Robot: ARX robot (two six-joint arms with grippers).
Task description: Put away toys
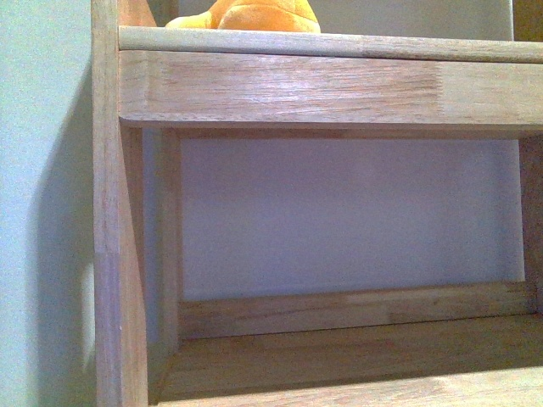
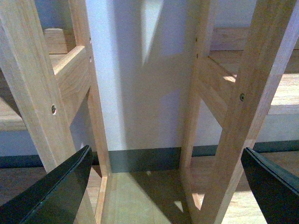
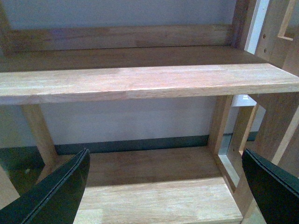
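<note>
No writing, brand or label can be read anywhere in the three views.

Nearest in the left wrist view, the left gripper (image 2: 166,186) shows two dark fingers (image 2: 56,191) spread wide with nothing between them. Past them stand two pale wooden uprights (image 2: 28,88), each with a screw head in its face. Between the uprights is an open gap that runs back to a white wall (image 2: 140,93) with a dark skirting strip (image 2: 145,158) along its foot. A wood floor (image 2: 140,196) lies below.

In the right wrist view, the right gripper (image 3: 166,186) also has its dark fingers (image 3: 51,196) held wide and empty. Beyond them is a low shelf board (image 3: 159,196), bare wood, and above it a second board (image 3: 140,81) with a straight front edge and a low back rail. The space between the two boards is open through to the wall. More wooden posts crowd the side near one finger.

In the front view no arm shows. A wooden shelf unit (image 1: 110,254) fills the picture: a thick side post on the left, an open compartment in the middle with a bare floor board and a back rail. Above it runs a deep front rail (image 1: 322,89) topped by a rounded lip. The toy (image 1: 250,15), orange-yellow plush, sits on that upper shelf behind the lip, toward the left, cut off by the picture's top edge.
</note>
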